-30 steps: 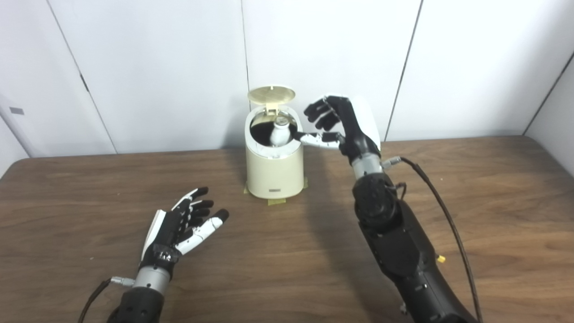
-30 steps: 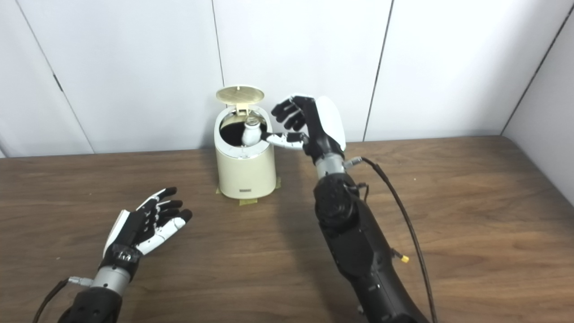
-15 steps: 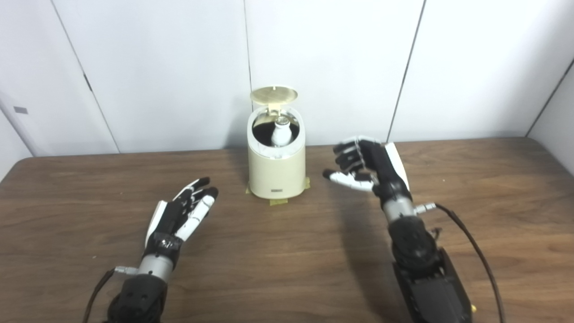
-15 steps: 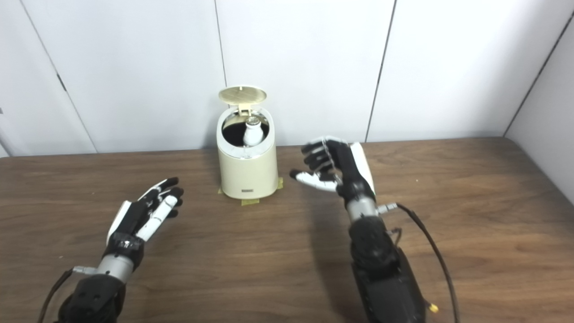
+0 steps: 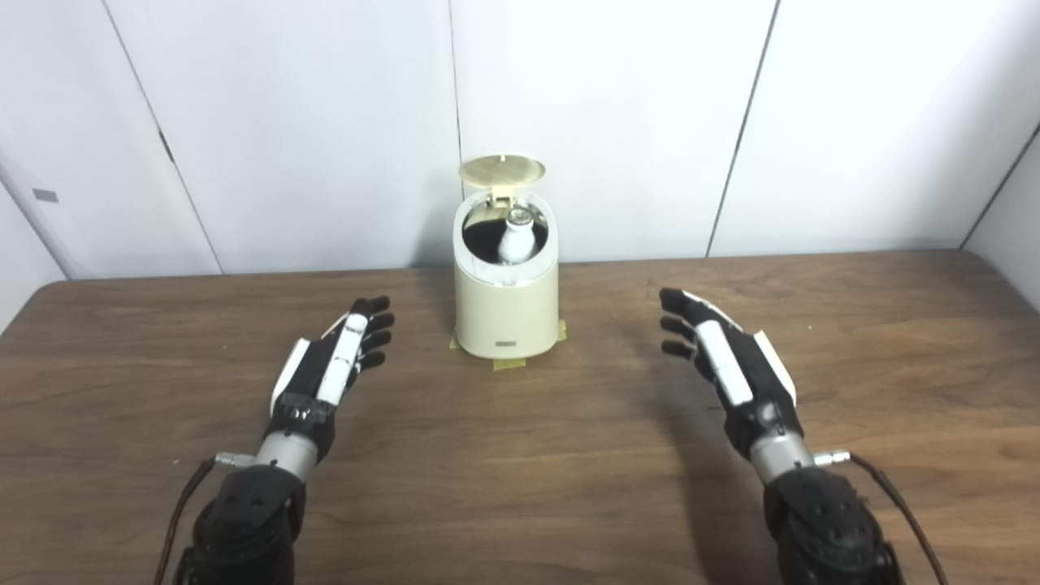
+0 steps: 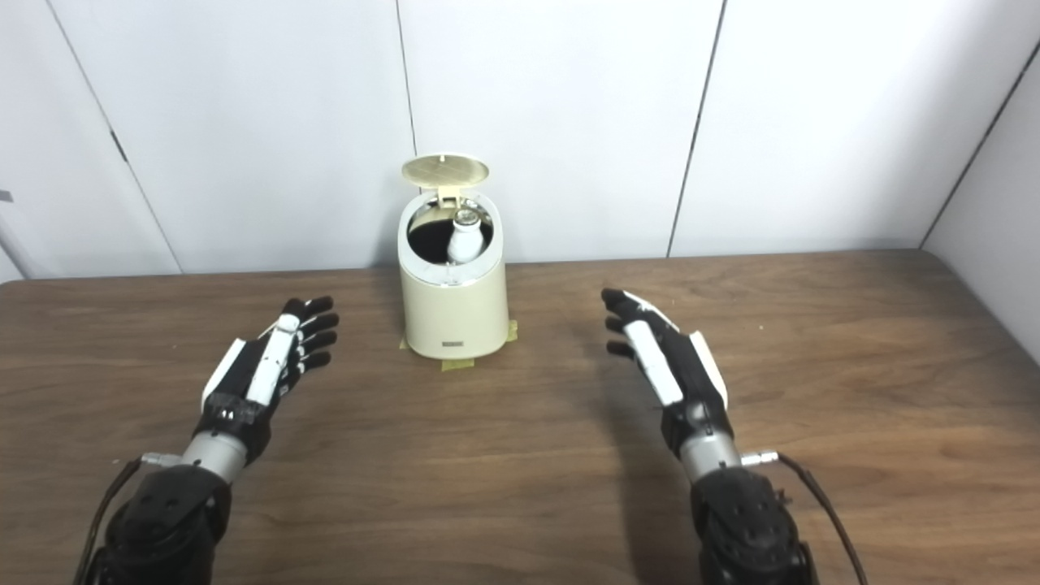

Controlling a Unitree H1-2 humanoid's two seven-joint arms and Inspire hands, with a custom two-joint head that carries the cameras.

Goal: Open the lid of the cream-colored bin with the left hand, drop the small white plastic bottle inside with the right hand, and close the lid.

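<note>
1. Left arm, black, entering from the bottom edge at the picture's left, with a cable at its wrist.
2. Right arm, black, entering from the bottom edge at the picture's right, with a cable trailing from its wrist.
3. Left hand (image 5: 331, 370), extended above the wooden table (image 5: 520, 487), fingers straight and slightly apart, holding nothing; it lies to the left of the bin and well apart from it.
4. Right hand (image 5: 725, 366), likewise extended with fingers straight and spread, holding nothing; it lies to the right of the bin and well apart from it.
5. Yellowish tape (image 5: 508, 363), showing at the foot of the bin on the tabletop.
6. Cream-colored bin (image 5: 506, 309), upright near the far edge of the table, between the two hands and beyond them.
7. Small white plastic bottle (image 5: 513, 238), standing inside the bin's dark opening, its top showing just above the rim.
8. Lid (image 5: 502, 170), raised upright on its hinge at the back of the bin, leaving the opening uncovered.
9. White panelled wall (image 5: 325, 122), behind the table.
</note>
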